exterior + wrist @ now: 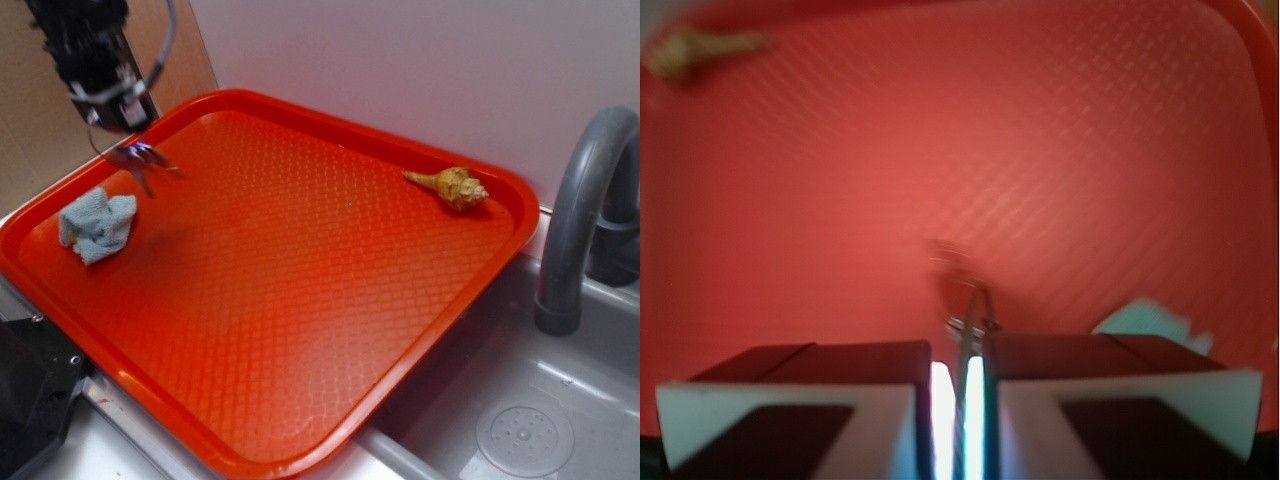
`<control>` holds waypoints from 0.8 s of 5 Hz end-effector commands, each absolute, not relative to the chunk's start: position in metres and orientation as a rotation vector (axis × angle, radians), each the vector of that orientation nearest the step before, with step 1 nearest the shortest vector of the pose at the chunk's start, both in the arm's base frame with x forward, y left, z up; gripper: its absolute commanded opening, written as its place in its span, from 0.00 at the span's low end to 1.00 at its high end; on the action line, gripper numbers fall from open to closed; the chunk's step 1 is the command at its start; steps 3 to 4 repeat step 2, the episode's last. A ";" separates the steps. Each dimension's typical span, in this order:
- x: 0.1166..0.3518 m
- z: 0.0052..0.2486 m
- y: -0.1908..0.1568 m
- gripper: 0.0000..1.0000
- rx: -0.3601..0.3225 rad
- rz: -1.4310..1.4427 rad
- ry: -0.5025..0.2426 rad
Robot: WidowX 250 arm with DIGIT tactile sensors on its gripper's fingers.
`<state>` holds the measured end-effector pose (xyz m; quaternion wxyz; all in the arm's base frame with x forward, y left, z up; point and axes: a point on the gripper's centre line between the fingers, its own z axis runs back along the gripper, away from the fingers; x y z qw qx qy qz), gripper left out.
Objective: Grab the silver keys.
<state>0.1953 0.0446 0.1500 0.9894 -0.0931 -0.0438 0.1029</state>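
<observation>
Bright even light, wrist view blurred

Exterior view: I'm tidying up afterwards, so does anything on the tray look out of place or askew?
Only the silver keys: they dangle off the orange tray, pinched between the gripper fingers. The blue cloth lies crumpled; the seashell lies on its side.

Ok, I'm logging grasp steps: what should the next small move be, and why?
Probably a short straight lift. The end effector looks shut on the silver keys, which hang below it at the back left of the red tray, beside the blue cloth. Raising would confirm that the grip holds.
</observation>
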 end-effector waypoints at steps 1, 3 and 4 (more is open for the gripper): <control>0.206 0.237 0.046 0.00 -0.165 0.290 -0.104; 0.208 0.227 0.045 0.00 -0.150 0.304 -0.086; 0.208 0.227 0.045 0.00 -0.150 0.304 -0.086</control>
